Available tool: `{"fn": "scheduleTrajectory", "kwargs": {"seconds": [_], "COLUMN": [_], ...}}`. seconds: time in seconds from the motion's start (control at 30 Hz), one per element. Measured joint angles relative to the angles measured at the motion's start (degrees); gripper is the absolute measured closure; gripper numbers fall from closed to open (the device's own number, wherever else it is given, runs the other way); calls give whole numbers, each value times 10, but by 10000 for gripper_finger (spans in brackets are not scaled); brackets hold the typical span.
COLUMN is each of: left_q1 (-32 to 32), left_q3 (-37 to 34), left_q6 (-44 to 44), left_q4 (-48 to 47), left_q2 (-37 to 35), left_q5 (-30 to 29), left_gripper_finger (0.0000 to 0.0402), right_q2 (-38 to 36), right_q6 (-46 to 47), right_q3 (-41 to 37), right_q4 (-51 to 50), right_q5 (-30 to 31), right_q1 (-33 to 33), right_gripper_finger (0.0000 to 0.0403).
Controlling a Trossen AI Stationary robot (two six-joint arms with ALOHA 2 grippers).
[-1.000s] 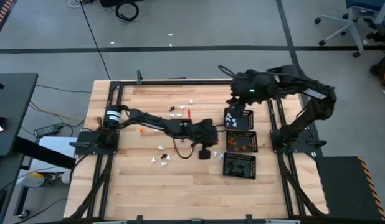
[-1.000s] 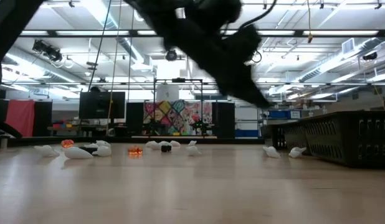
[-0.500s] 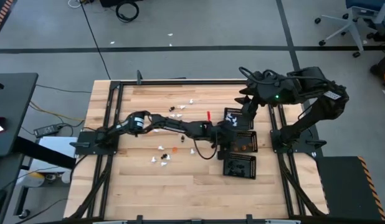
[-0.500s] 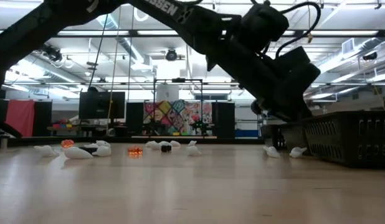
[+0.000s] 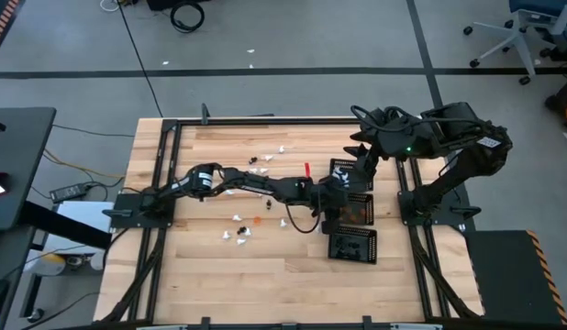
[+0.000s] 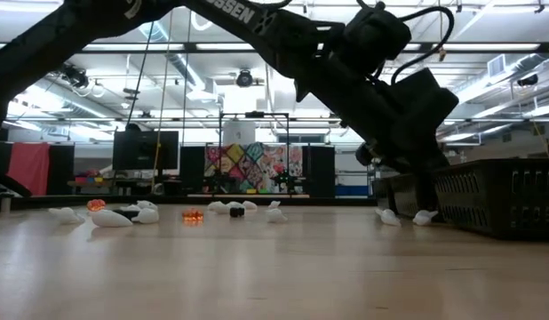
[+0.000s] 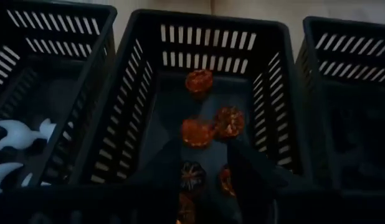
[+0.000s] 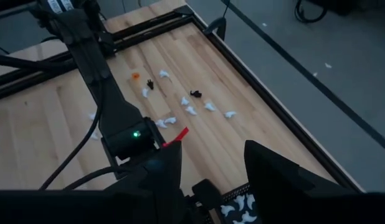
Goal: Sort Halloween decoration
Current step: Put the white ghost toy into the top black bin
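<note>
We are watching the left end effector [image 7: 208, 177] hanging parted over the middle tray [image 7: 142, 81], releasing among orange trinkets [image 7: 199, 132]. The right end effector [image 8: 208, 177] is waiting, open and empty. Next: fetching scattered pieces [image 5: 239, 220] from the bench [image 5: 219, 266].

Both arms are built of dark, almost black links with rounded joint housings, and loose black cables [image 5: 302, 223] loop along them — one sags below the left arm [image 5: 256, 185], others arch over the right arm [image 5: 449, 137]. The left arm carries a silver-and-black cylindrical motor [image 5: 203, 177] near its base, a small red tab [image 5: 307, 170] by the wrist and white block lettering [image 6: 239, 12] along one link, while a green indicator light [image 5: 410, 145] glows on the right arm's wrist. From the right wrist view, a similar green light [image 8: 136, 134] shows on the left arm's wrist housing — and the right gripper's fingers [image 8: 273, 177] are matt black, broad and angular.
</note>
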Motion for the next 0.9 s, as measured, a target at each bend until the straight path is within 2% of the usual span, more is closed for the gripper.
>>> {"fn": "scheduleTrajectory", "kwargs": {"seconds": [0.2, 0.47, 0.77, 0.9], "left_q1": [-2, 9, 41, 53], "left_q3": [-1, -1, -2, -2], "left_q6": [-2, 79, 150, 183], "left_q4": [-25, -57, -189, -228], "left_q2": [-40, -106, -129, -141], "left_q5": [0, -5, 75, 91], "left_gripper_finger": [279, 279, 287, 288], "right_q2": [0, -7, -7, -7], "right_q6": [-7, 6, 40, 58], "right_q3": [0, 0, 0, 0], "right_q4": [-1, -31, -43, -44], "right_q5": [13, 47, 94, 109], "right_q1": [0, 0, 20, 26], "right_gripper_finger": [224, 224, 224, 224]}}
